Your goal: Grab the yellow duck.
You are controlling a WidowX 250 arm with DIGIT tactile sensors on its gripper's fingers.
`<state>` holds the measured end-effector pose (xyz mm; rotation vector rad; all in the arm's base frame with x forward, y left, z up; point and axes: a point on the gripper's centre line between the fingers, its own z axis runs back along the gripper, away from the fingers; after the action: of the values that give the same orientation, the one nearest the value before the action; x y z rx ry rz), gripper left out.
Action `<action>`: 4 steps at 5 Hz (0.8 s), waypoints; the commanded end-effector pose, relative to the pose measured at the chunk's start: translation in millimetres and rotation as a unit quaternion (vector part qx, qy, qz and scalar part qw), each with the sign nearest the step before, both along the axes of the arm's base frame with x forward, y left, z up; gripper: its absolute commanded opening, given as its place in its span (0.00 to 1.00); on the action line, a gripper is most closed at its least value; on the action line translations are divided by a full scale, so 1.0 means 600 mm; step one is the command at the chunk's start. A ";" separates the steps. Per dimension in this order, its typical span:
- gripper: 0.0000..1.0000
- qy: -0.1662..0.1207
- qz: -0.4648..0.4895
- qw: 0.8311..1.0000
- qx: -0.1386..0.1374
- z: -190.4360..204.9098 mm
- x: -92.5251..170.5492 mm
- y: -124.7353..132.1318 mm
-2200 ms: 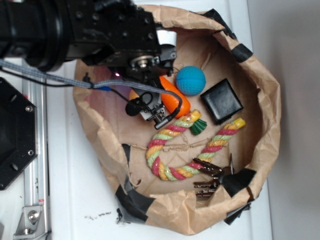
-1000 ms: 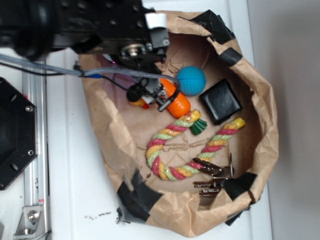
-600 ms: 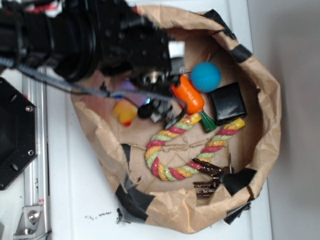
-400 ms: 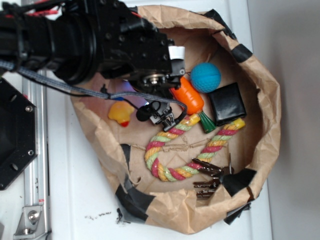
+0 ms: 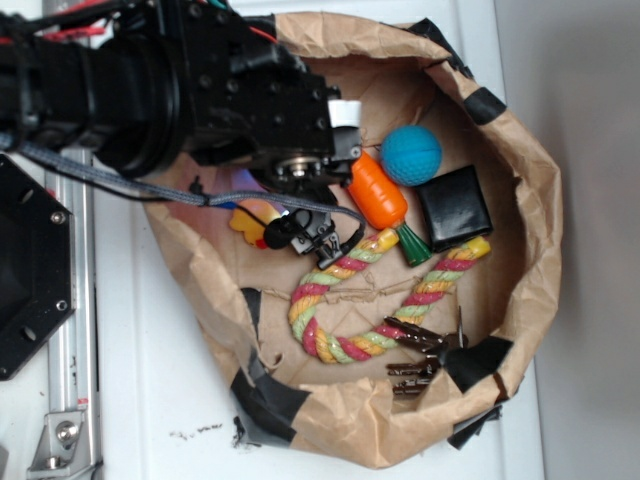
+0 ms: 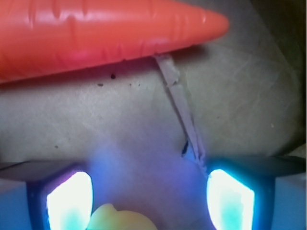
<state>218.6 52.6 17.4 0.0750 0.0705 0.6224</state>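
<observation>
Duck (image 5: 252, 217) between spread fingers (image 6: 69, 200)

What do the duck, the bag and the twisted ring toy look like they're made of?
The duck looks like smooth rubber or soft plastic: a rounded yellow body with a dull sheen. The bag is brown paper, creased and matte, patched at the rim with black tape. The ring toy seems to be braided cotton rope, going by its twisted, fuzzy strands in pink, green and yellow.
</observation>
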 end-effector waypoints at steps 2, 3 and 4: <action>1.00 -0.076 -0.013 0.996 -0.054 0.079 -0.028 -0.014; 1.00 -0.067 -0.020 0.996 -0.047 0.068 -0.027 -0.018; 1.00 -0.058 -0.026 0.997 -0.053 0.055 -0.027 -0.020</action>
<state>206.1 37.3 46.2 -0.0619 0.0101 0.5769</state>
